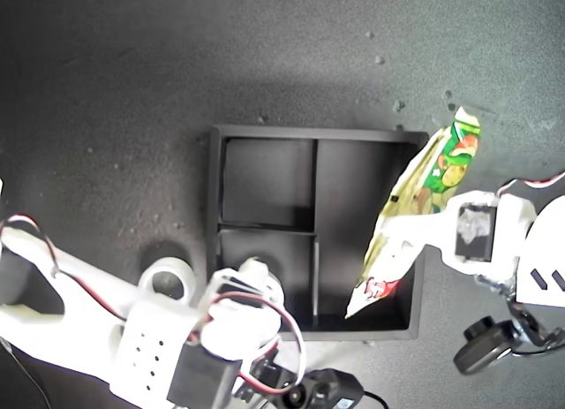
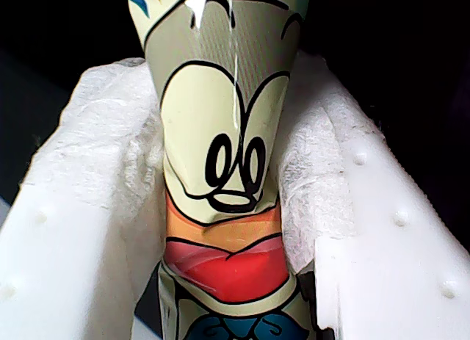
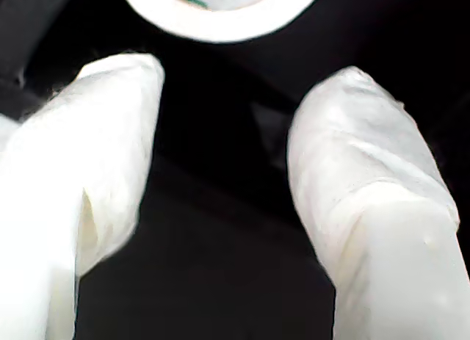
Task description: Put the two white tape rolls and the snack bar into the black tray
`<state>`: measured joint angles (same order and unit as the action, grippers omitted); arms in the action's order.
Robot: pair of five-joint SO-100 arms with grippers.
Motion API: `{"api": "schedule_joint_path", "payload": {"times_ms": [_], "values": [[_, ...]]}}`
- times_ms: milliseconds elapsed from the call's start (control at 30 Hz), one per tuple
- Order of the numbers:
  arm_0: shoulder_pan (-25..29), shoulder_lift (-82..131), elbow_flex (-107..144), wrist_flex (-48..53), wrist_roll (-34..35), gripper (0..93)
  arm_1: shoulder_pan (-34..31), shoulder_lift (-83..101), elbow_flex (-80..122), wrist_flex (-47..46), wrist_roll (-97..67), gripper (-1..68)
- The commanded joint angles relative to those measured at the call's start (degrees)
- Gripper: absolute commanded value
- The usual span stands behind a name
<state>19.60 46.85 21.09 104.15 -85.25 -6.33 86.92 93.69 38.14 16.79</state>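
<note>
Lying on the bench (image 1: 106, 91) left of the black tray (image 1: 214, 175) in the exterior view, one white tape roll (image 1: 168, 280) sits just outside the tray wall. My second end effector (image 3: 224, 171) stands spread over the tray's near small compartment, the other tape roll (image 3: 220, 9) just ahead of it. Toward the exterior view's right, my first end effector (image 2: 228, 200) pinches the snack bar (image 1: 422, 206), which is tilted above the tray's long compartment.
</note>
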Motion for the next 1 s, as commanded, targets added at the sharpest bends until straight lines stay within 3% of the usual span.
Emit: {"api": "schedule_joint_path", "payload": {"times_ms": [0,200,433,500,733,967], "values": [[-2.3,12.6,5.9,1.1,1.2,12.0,-1.1,-2.1,-6.4,1.5,0.4,-0.4],[-5.1,29.7,22.3,1.1,-1.7,11.0,-1.9,-7.6,-11.9,5.9,0.3,1.1],[-4.5,46.3,42.8,0.1,-14.9,11.8,-2.7,-7.6,-14.9,18.3,-1.5,29.7],[-3.5,48.3,46.7,-0.9,-17.8,12.3,-3.2,-7.6,-15.9,20.7,-1.8,34.6],[2.9,50.0,58.1,-14.2,-22.4,13.2,-2.8,-7.6,-23.3,29.3,-4.0,36.0],[9.0,42.5,58.7,-23.6,-26.5,13.8,4.9,-7.4,-42.5,46.0,-5.5,34.7]]}}
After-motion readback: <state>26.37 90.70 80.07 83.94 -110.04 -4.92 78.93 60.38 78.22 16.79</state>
